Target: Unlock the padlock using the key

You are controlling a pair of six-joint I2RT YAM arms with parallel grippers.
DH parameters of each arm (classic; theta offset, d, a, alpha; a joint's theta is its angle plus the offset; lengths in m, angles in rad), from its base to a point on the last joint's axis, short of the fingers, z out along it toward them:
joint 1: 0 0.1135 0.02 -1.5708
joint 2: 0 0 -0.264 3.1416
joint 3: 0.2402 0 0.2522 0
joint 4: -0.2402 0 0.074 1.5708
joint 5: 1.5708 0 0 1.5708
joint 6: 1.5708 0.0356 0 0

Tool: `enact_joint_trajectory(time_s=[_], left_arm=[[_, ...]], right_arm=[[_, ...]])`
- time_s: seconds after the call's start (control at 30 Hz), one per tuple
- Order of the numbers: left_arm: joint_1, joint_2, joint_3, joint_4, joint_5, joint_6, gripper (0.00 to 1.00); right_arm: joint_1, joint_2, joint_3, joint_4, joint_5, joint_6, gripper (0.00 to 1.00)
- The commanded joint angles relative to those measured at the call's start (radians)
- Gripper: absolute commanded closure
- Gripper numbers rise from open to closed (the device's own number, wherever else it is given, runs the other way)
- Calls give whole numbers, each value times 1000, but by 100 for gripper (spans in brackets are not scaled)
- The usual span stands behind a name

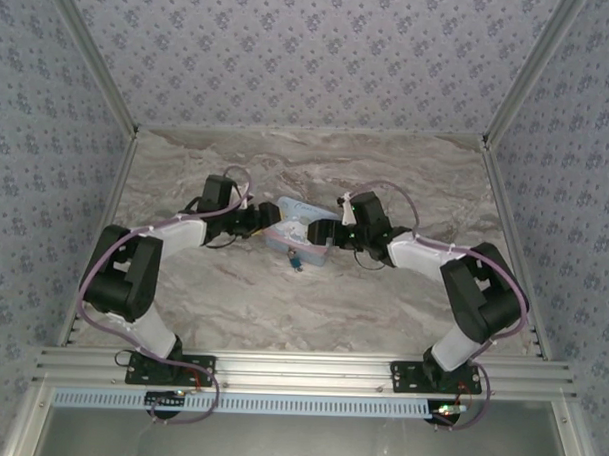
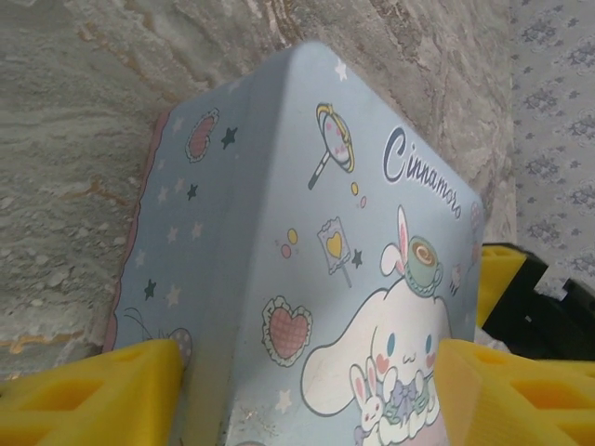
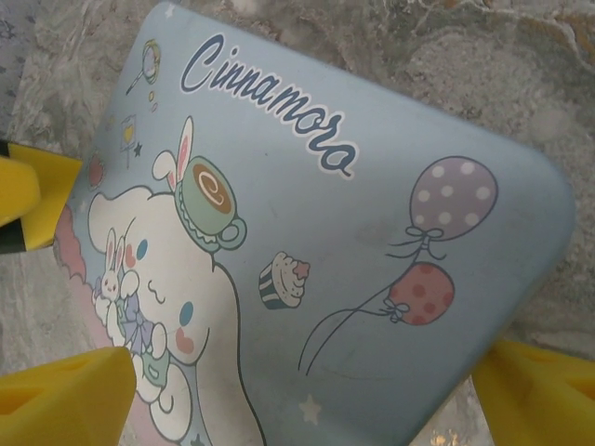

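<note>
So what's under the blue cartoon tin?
Marbled table shows all around the tin; the patch directly beneath is hidden by it. The padlock lies outside, by its near edge.

Black-and-white arms [image 1: 133,272] carry pinkish cables [image 1: 81,295] and yellow ribbed gripper fingers [image 2: 93,395].

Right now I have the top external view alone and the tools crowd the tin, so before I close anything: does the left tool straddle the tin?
Observer: Yes. In its wrist view the left tool has a yellow pad on each side of the tin. I can't tell whether they touch it.
Operator: And the right tool?
Observer: The right tool straddles a corner at the end of the tin printed with balloons, one finger by each edge.
</note>
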Motion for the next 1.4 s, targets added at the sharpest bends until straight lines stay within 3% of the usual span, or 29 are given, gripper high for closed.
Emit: enact_joint_trajectory(time_s=[0.0,0.13,0.37,0.57,0.73,0.87,1.0,1.37], left_arm=[[-45,-74,-52,22,29,-7,29],[-62,-152,-130,20,-30,-36,29],[-94,-305,-290,54,-132,-122,28],[-92,-445,-292,-98,-247,-76,24],[-82,-498,-243,-222,-327,-2,16],[-36,-480,-240,-194,-288,-4,10],[8,-415,-227,-129,-214,-15,9],[38,-164,-125,-41,-114,-10,5]], right_arm=[[16,50,84,-17,-126,-86,6],[16,97,135,-9,-151,-139,6],[-26,82,125,36,-75,-195,6],[-65,-96,64,-55,34,-293,2],[0,-280,-53,-149,43,-384,7],[124,-365,-161,-153,72,-396,9],[244,-340,-222,-108,124,-376,12],[309,-136,-181,-28,207,-400,29]])
